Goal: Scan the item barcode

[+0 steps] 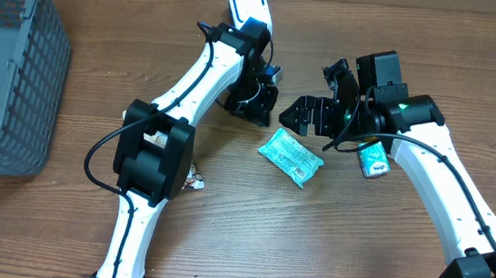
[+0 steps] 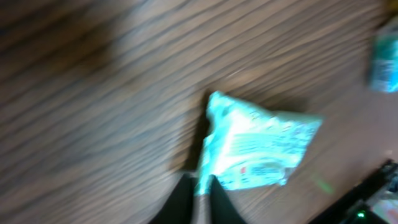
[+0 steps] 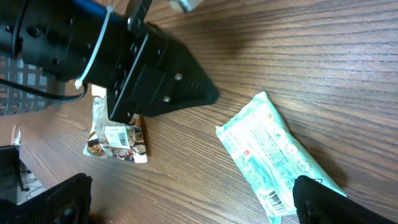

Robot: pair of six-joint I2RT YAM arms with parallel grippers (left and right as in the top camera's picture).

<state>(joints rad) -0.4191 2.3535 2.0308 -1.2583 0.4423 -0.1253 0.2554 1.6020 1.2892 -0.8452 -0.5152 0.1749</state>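
The mint-green crinkled plastic packet [image 1: 290, 156] lay flat on the wooden table [image 1: 311, 245], between the two grippers. The grey plastic mesh basket [image 1: 9, 61] stood far to the packet's left. The right gripper [image 3: 189, 186] hung over the packet with its jaws spread wide, one finger above the barcode end. The left gripper [image 2: 202, 190] sat closed at the packet's near corner; blur hid whether it pinched the wrapper. A small brown snack sachet [image 3: 118, 140] lay left of the packet, and a small teal-and-white pack [image 1: 374, 158] lay right of it.
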